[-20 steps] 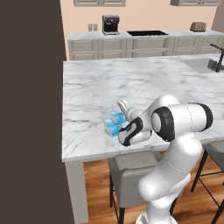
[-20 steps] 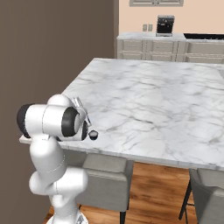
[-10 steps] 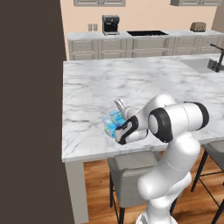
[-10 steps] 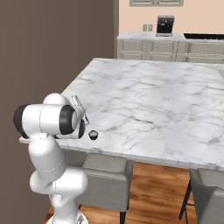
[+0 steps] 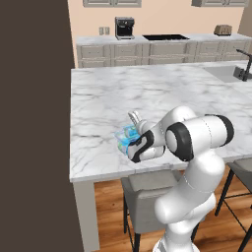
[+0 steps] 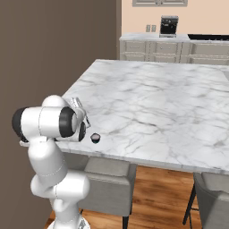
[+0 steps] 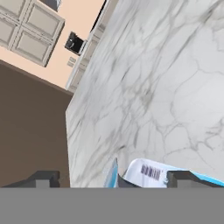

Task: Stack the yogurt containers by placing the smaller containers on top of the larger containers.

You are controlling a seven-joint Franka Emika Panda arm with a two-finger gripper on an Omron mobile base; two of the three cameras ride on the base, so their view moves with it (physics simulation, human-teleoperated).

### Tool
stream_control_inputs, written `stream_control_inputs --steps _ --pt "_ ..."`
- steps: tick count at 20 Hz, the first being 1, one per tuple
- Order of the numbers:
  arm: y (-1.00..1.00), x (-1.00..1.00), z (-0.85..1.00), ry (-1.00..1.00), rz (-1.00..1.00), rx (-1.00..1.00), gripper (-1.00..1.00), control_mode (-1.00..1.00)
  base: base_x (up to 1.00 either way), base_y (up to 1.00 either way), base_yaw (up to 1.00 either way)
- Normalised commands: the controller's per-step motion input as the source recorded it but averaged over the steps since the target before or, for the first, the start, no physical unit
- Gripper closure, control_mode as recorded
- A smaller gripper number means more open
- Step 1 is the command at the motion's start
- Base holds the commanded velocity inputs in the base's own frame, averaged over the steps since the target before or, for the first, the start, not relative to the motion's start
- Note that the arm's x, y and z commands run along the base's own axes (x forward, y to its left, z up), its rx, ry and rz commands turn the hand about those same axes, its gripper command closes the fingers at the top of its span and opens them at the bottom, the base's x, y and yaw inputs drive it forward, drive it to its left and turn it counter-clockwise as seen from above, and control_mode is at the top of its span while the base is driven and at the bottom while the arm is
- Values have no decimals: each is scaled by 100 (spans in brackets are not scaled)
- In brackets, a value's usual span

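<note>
A tiny round dark grey-black cup with a pale lid (image 6: 95,137) stands on the white marble surface (image 6: 152,107) close to its near edge, just beside the robot's wrist in the right base view. The squarish light-blue and white yogurt pack with green-blue printed sides (image 5: 127,137) lies on the same surface near the front edge, seen in the left base view directly under and partly behind the white arm's hand. In the hand view its white top with a printed barcode (image 7: 151,172) shows between the two dark finger tips, which stand well apart on either side of it. The tool (image 7: 114,178) is spread wide, its jaws clear of the pack's top; whether the tips touch the pack's sides cannot be told. From the left base view the tool (image 5: 132,129) points down and toward the far side of the surface, just above the pack. Across the room, a dark coffee machine (image 5: 124,27) sits on a grey cabinet counter (image 5: 147,47) against the peach wall.
</note>
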Motion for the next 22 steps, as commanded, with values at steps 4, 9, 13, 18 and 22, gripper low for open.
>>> stream_control_inputs --steps 4,9,13,18,22 --pt "-6 -12 0 1 0 0 -100 -100 0 0 0" --pt "-4 -25 3 4 0 0 -100 -100 0 0 0" --pt "-1 -21 15 7 0 0 -100 -100 0 0 0" --pt "-1 -17 23 9 -1 0 -100 -100 0 0 0" --pt "-5 -15 25 11 -1 0 -100 -100 0 0 0"
